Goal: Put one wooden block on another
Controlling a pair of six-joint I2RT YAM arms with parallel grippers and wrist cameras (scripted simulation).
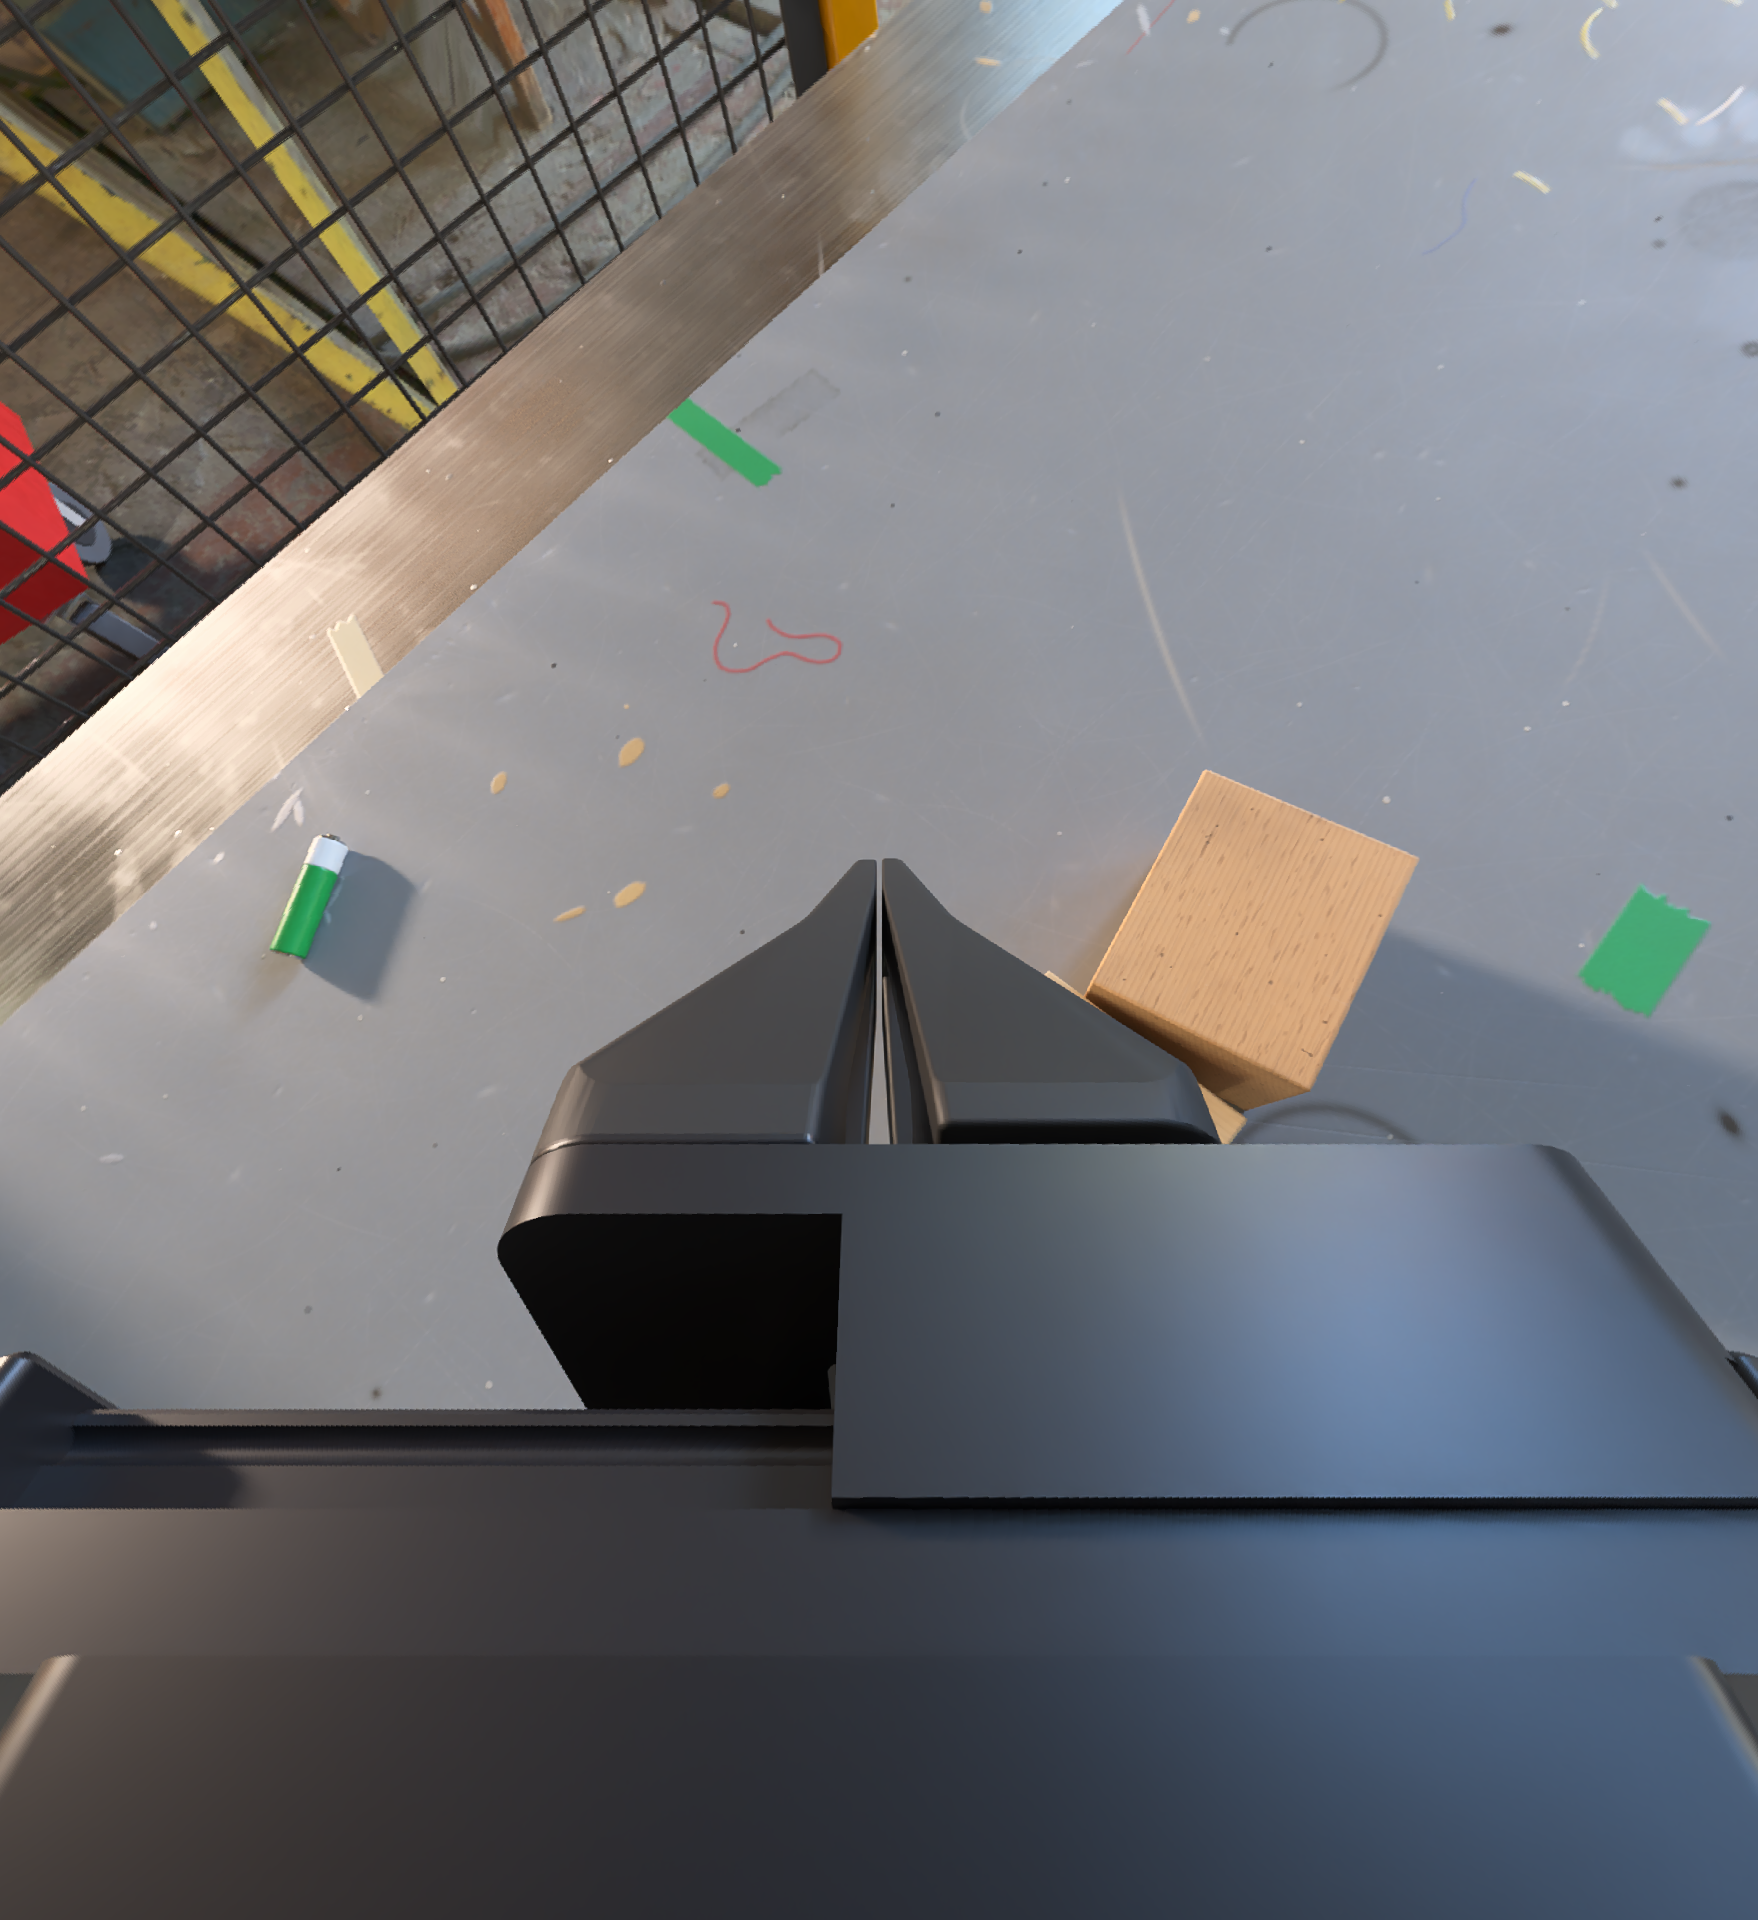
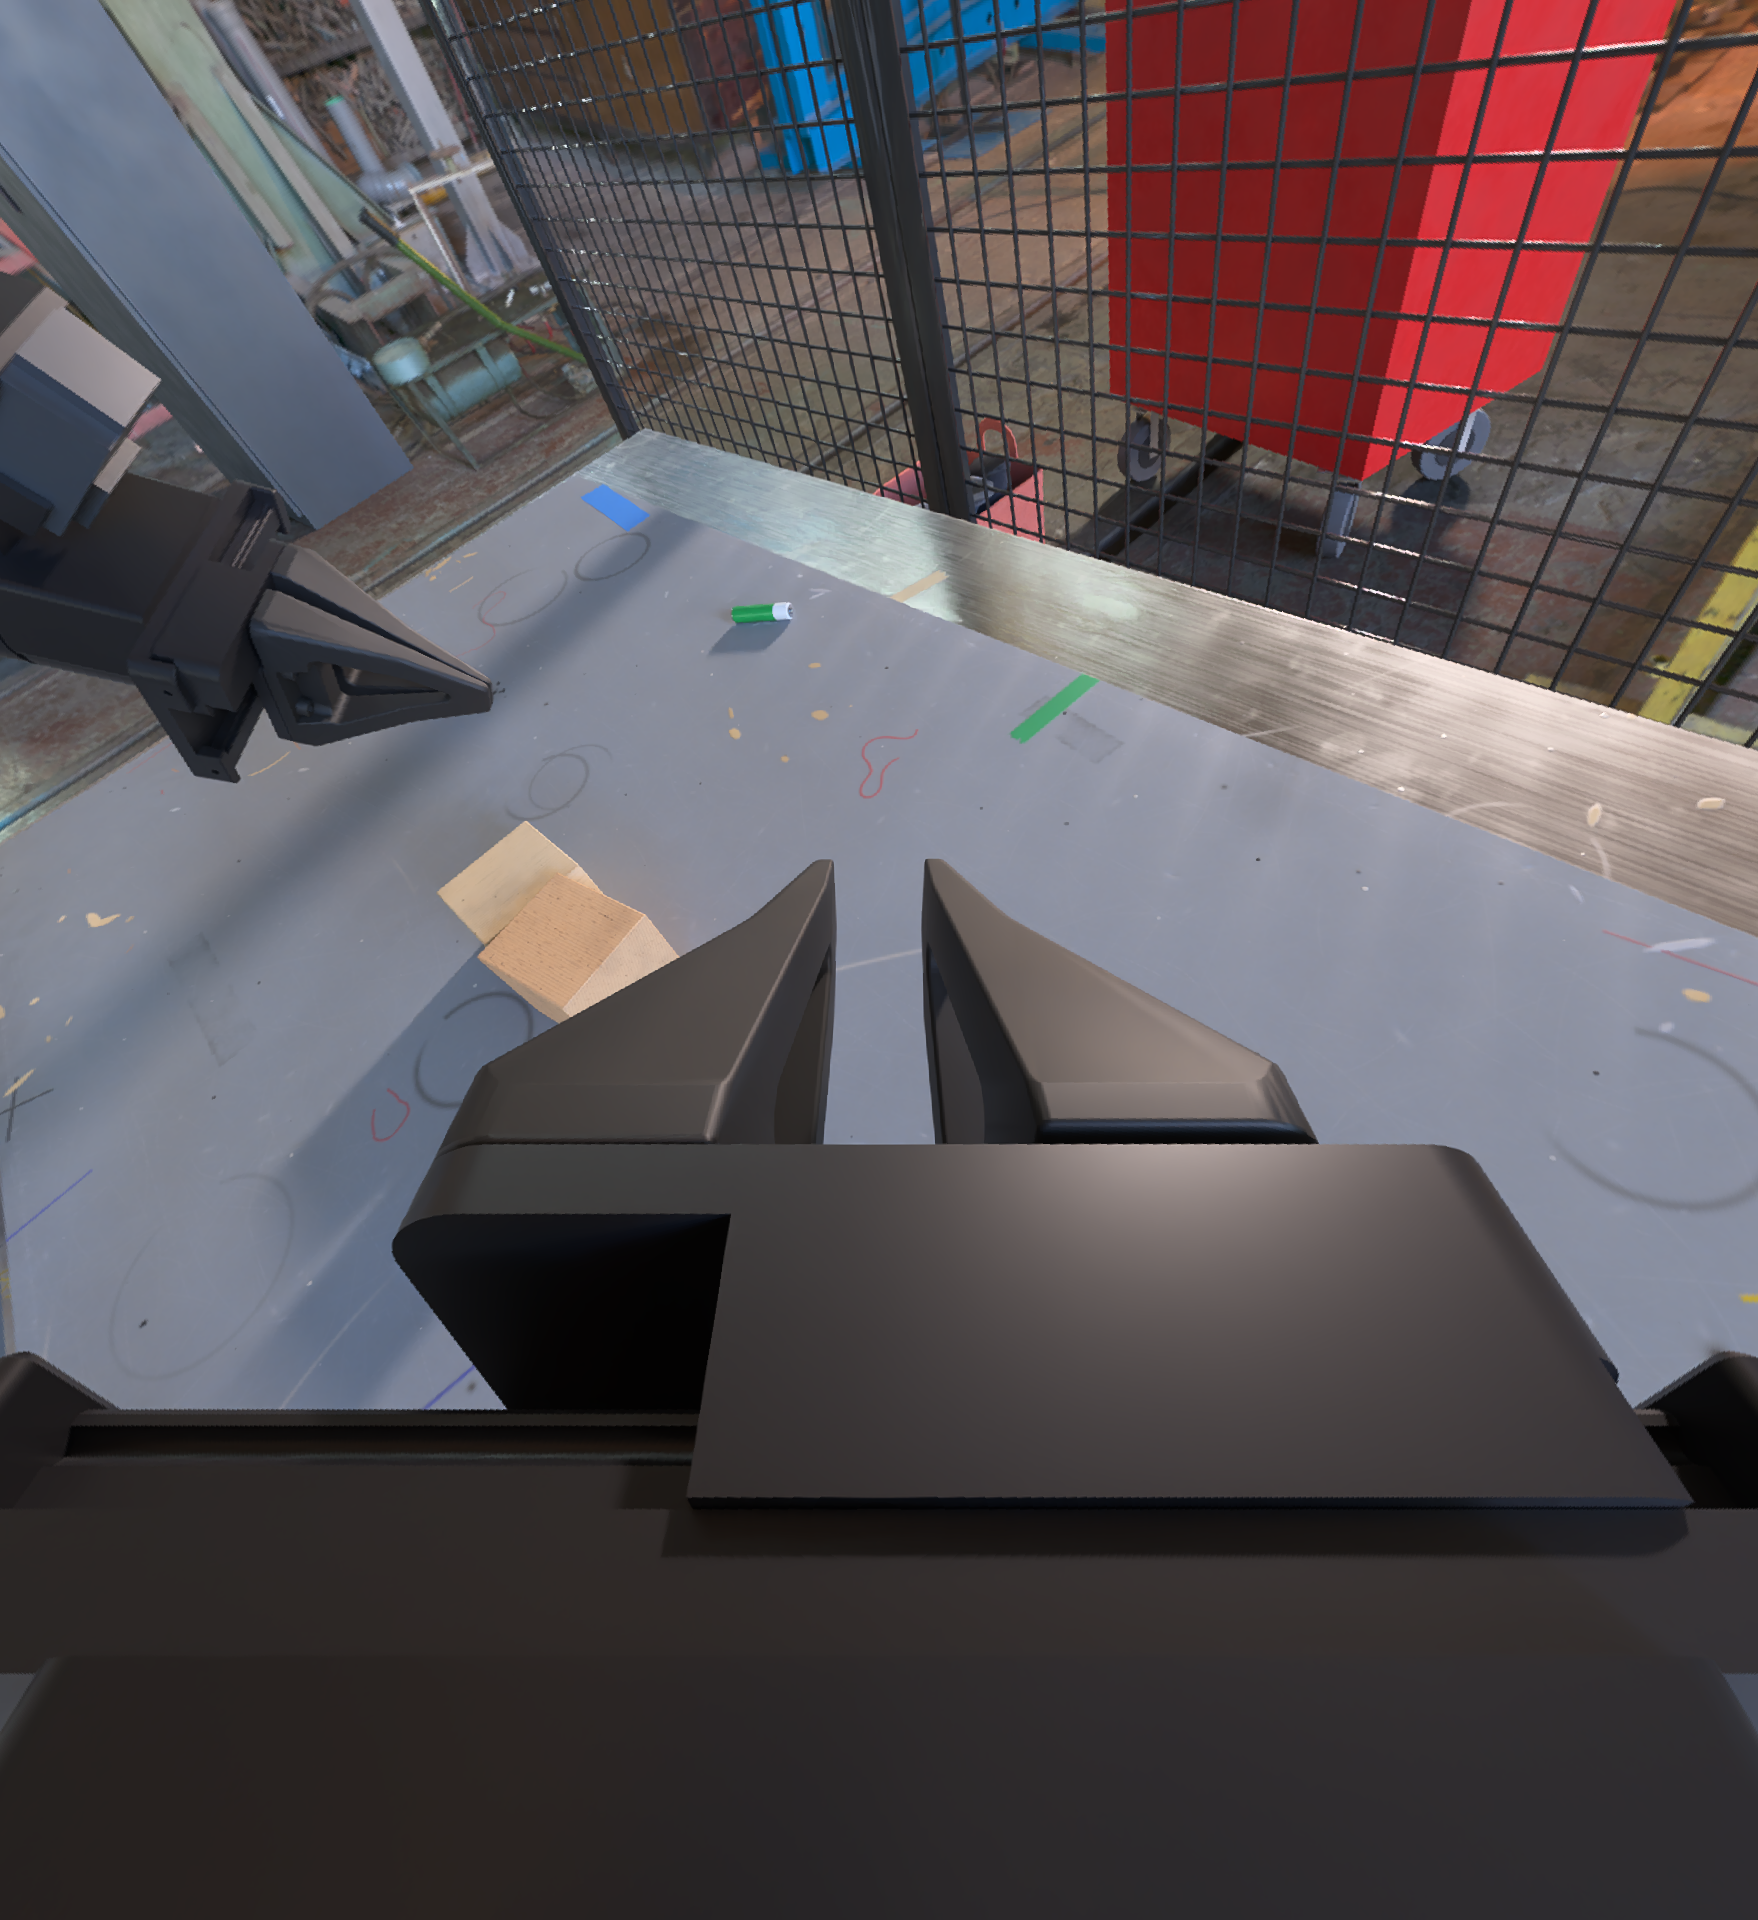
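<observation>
On inspection, the two wooden blocks (image 2: 574,940) rested side by side, touching but not stacked, on the grey table (image 2: 1270,935). The left gripper (image 1: 880,864) hung clear with jaws closed and empty; the right gripper (image 2: 879,864) stood slightly parted, holding nothing. The task appeared not yet done.

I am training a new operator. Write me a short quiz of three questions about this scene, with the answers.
1. True or false: the left claw grips the darker block.
2. Which one stands open? A) left claw B) right claw C) neither
3. What small green-and-white thing lies on the table?
Key: 1 false; 2 B; 3 a battery.
</observation>
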